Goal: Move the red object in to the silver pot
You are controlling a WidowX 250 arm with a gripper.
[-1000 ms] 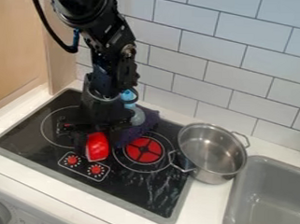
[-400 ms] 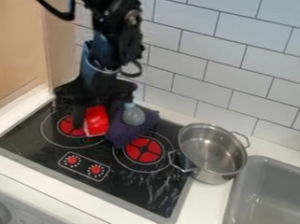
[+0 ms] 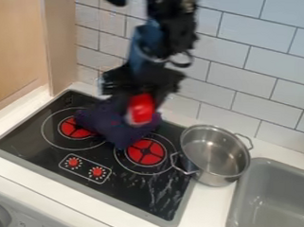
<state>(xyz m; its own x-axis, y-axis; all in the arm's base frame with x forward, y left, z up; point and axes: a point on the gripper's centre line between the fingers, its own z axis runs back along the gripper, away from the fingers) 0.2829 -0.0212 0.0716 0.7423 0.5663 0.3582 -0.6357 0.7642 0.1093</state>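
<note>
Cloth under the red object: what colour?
Dark purple, best seen in the camera view.

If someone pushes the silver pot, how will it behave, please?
The silver pot would probably slide rather than tip, since it looks wide for its height. It should stay stiff, as its wall looks like metal. It may be fairly light for its size, because no contents show inside.

Rumpled dark purple cloth (image 3: 110, 123) on the black stovetop (image 3: 154, 193), reaching the left burner (image 3: 74, 129). Gray sink (image 3: 276, 164) at right; white tiled wall (image 3: 248, 70) behind.
</note>
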